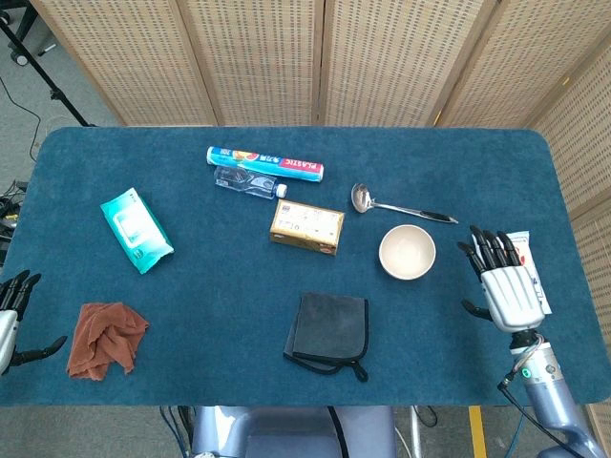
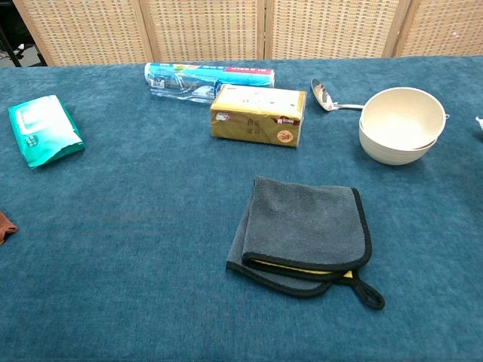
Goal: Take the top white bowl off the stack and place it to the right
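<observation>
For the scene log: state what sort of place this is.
Likely a staged robot test setup: a blue cloth-covered table, woven wicker screen panels behind, and a dark tripod stand with cables on grey floor.

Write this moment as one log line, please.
stage: approach | right hand: open, right of bowl stack, not touching | left hand: open, idle at table edge
</observation>
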You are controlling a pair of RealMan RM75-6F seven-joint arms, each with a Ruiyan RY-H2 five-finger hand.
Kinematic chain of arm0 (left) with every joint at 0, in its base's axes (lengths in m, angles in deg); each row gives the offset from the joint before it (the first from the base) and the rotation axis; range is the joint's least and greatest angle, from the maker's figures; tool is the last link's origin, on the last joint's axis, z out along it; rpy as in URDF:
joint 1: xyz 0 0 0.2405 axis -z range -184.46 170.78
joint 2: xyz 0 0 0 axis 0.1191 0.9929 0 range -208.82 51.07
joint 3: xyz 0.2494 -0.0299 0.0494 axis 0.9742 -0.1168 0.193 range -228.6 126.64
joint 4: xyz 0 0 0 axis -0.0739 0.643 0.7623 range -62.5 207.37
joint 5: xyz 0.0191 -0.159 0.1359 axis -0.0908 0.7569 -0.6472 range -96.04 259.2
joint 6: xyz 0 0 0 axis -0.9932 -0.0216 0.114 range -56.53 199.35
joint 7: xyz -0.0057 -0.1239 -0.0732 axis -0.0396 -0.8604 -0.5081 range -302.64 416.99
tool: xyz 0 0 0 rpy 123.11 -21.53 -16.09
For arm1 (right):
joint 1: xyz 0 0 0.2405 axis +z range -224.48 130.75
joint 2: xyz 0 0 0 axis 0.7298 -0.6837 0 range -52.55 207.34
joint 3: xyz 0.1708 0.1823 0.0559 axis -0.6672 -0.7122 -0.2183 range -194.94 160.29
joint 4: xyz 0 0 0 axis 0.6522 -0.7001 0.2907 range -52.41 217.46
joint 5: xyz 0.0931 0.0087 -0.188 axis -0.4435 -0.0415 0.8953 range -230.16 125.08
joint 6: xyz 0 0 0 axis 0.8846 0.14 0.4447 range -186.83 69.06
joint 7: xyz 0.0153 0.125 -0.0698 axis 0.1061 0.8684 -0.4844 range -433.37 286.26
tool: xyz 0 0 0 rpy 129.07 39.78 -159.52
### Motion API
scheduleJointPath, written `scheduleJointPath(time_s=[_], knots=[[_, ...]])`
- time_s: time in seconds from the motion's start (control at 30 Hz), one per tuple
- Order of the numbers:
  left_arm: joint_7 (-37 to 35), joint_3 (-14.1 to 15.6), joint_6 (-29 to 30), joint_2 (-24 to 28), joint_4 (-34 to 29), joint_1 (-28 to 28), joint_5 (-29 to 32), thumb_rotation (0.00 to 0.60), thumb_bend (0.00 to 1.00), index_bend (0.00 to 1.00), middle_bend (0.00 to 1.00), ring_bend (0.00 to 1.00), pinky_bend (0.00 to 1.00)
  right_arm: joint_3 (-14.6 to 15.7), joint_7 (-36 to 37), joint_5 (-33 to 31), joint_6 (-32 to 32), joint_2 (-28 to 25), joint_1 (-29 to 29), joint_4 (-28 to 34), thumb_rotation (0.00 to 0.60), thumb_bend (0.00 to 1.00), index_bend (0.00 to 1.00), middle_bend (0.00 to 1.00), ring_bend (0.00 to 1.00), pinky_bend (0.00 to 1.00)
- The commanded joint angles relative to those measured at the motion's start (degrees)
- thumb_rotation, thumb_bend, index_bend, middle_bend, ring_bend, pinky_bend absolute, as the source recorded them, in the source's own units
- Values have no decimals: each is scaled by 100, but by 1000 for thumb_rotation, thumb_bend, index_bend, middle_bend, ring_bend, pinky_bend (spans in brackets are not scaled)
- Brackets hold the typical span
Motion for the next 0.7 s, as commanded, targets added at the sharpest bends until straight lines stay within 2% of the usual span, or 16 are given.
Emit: scheduleJointPath(time_s=[0.03, 0.37, 0.5, 0.7], knots=[[-32, -4, -15, 8, 14, 1, 14, 424, 167, 0, 0, 0, 0, -137, -170, -118, 155, 84, 185, -20, 600, 168, 156, 0, 0, 0], [-108, -19, -21, 36, 24, -3, 32, 422, 167, 0, 0, 0, 0, -358, -468, -384, 341, 224, 509, -41, 600, 195, 205, 3, 0, 0], [-122, -21, -25, 42, 20, 0, 26, 423, 167, 0, 0, 0, 0, -374, -538, -465, 318, 231, 549, -28, 600, 208, 268, 73, 0, 0], [-103, -21, -16, 42, 8, -5, 27, 423, 167, 0, 0, 0, 0, -336, -561, -453, 244, 268, 592, -76, 600, 208, 274, 113, 0, 0]])
